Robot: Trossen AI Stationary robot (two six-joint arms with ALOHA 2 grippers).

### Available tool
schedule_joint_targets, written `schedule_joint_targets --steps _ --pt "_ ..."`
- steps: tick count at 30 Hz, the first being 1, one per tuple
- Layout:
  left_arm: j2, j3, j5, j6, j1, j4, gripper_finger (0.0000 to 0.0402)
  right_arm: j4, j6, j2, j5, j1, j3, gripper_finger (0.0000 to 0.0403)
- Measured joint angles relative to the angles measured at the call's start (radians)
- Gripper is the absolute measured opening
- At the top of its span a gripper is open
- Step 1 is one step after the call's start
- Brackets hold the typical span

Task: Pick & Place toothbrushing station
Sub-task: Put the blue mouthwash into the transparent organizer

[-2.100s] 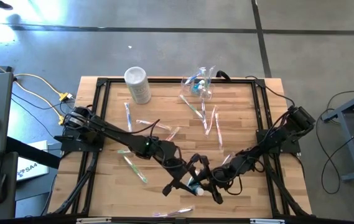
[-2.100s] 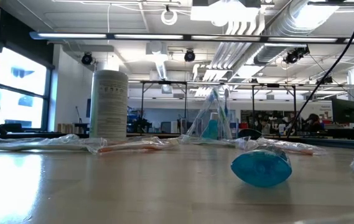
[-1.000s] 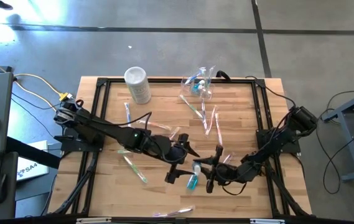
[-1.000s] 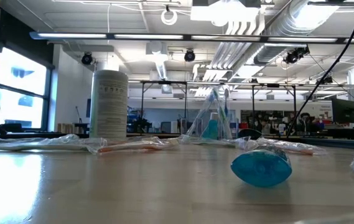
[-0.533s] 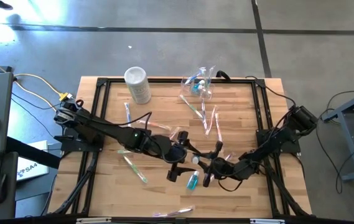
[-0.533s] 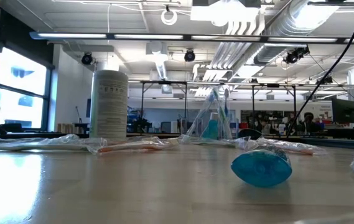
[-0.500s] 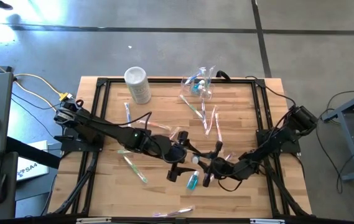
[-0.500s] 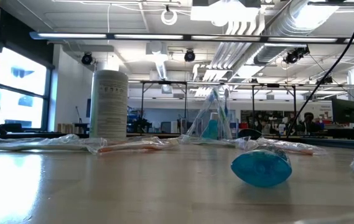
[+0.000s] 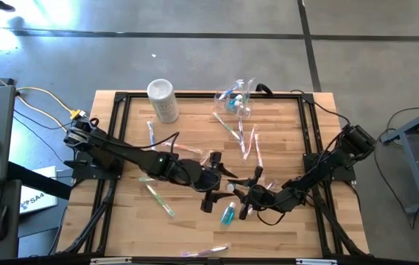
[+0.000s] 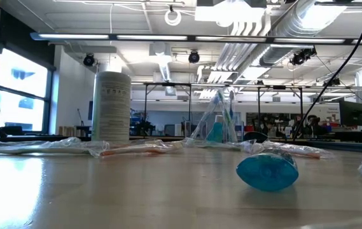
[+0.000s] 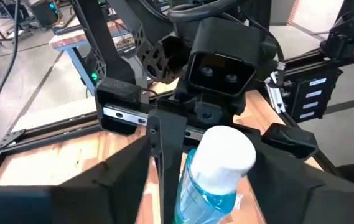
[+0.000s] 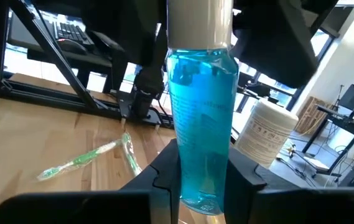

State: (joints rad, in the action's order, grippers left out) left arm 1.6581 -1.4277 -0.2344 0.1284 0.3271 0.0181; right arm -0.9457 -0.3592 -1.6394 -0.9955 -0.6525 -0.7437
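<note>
Bottle: blue bottle [image 9: 228,214] lay on the table [image 9: 128,221], near edge.
Holder: clear holder [image 9: 236,97] stood at far edge, well apart from bottle.
Right gripper [image 9: 243,204]: fingers apart, straddling bottle.
Left gripper [image 9: 213,193]: spread, just beside bottle cap.
Advice: close squarely on bottle body; keep left clear.
Pose: both arms stretched low, meeting at bottle.

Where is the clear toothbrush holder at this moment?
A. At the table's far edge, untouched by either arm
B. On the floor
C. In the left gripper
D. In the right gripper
A: the clear holder sits at the far edge, both grippers well away from it, near the blue bottle.
</note>
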Motion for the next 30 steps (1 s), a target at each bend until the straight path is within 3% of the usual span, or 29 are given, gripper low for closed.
schedule_joint_targets --steps 7,14,17,25,30 --pt "0.0 0.0 0.019 0.016 0.0 0.006 0.0096 -0.001 0.019 0.0 -0.002 0.0 0.0 0.0066" --pt "0.0 0.0 0.035 0.026 0.0 0.019 0.009 0.011 0.034 0.0 0.005 0.001 0.0 0.0067" --pt "0.0 0.0 0.042 0.019 0.0 0.024 0.009 0.018 0.024 0.0 -0.006 -0.001 0.0 0.0112" --pt "0.001 0.0 0.036 0.02 -0.005 0.038 0.009 0.014 0.033 0.0 -0.205 -0.029 0.0 0.0272" --pt "-0.017 0.002 0.034 0.016 -0.036 0.071 0.009 -0.017 -0.027 0.001 -0.312 -0.062 0.0 0.0329"
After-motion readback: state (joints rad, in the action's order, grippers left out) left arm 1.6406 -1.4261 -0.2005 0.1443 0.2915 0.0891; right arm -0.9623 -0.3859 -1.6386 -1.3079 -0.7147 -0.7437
